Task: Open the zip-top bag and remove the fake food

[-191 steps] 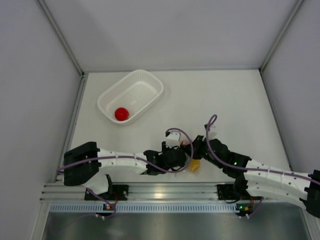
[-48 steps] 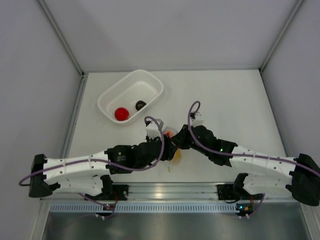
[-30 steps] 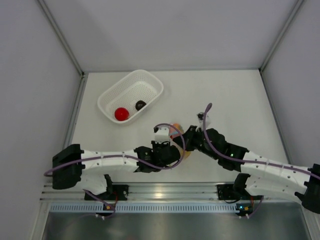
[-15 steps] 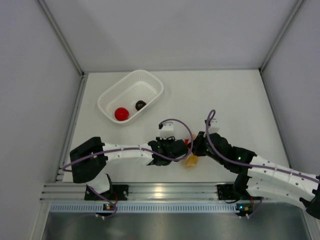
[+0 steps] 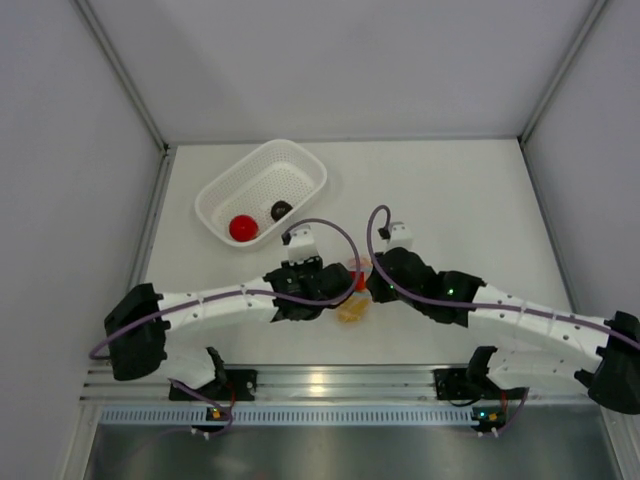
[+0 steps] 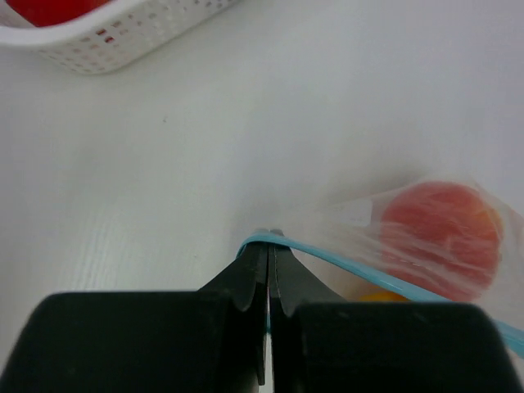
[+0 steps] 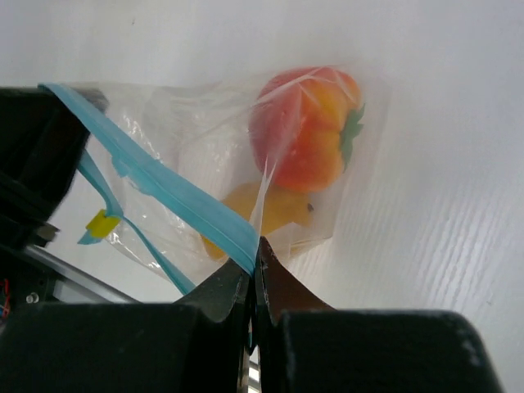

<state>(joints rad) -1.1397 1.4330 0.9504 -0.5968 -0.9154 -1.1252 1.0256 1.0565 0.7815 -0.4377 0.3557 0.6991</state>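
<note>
The zip-top bag (image 5: 351, 300) hangs between my two grippers near the table's middle front. My left gripper (image 6: 268, 240) is shut on one side of the light blue zip strip (image 6: 368, 273). The right gripper (image 7: 255, 246) is shut on the opposite strip (image 7: 176, 196), and the mouth is pulled apart. Inside the clear plastic sit an orange-red tomato (image 7: 307, 131) with a green top and a yellow-orange piece (image 7: 274, 209). From above, the left gripper (image 5: 335, 290) and right gripper (image 5: 372, 287) flank the bag. A shiny red ball (image 5: 243, 227) and a dark piece (image 5: 281, 210) lie in the basket.
A white perforated basket (image 5: 222, 186) stands at the back left, its wall (image 6: 123, 45) close ahead of the left wrist. Grey walls enclose the table on three sides. An aluminium rail (image 5: 330, 385) runs along the near edge.
The left gripper has moved to the left and away from the near edge. The left jaws finished closing on the zip strip.
</note>
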